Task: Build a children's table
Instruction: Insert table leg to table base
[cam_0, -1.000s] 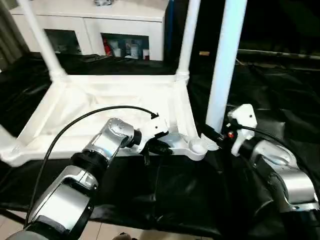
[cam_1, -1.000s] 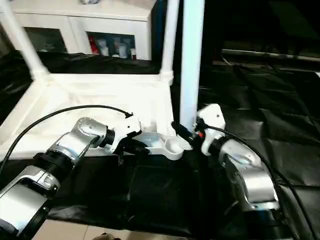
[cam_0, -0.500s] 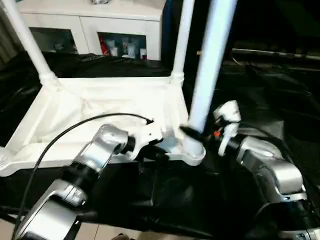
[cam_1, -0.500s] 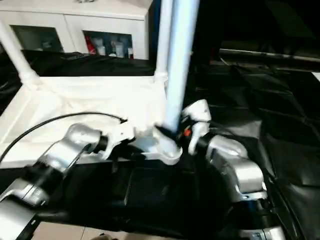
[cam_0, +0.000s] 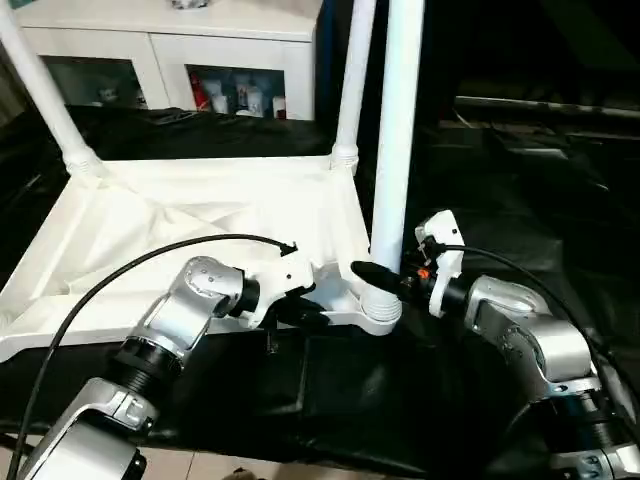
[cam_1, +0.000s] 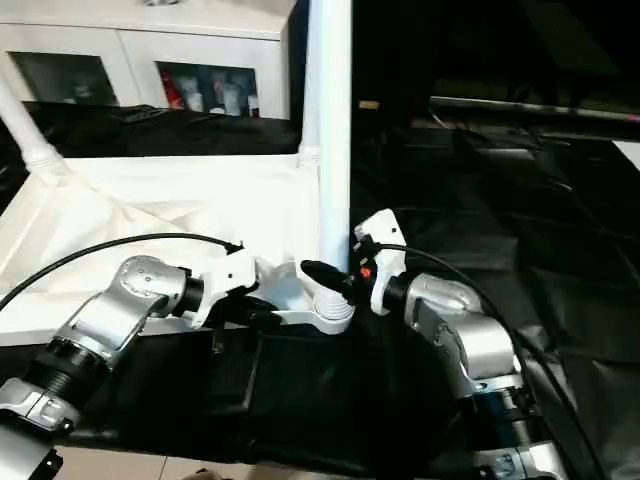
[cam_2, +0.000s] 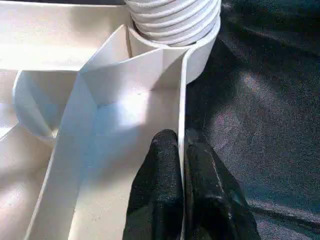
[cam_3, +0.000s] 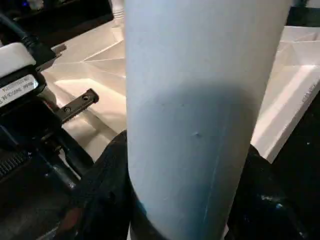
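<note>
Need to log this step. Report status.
Left end effector shut on top rim. Right end effector clamped on leg, upright in near corner socket. Two far legs seated. Nothing in the way.

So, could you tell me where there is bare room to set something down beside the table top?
Bare black cloth lies right of the upturned table top, and a strip before its near edge. The near right corner is crowded: the left gripper pinches the rim, the right gripper holds the leg there.
</note>
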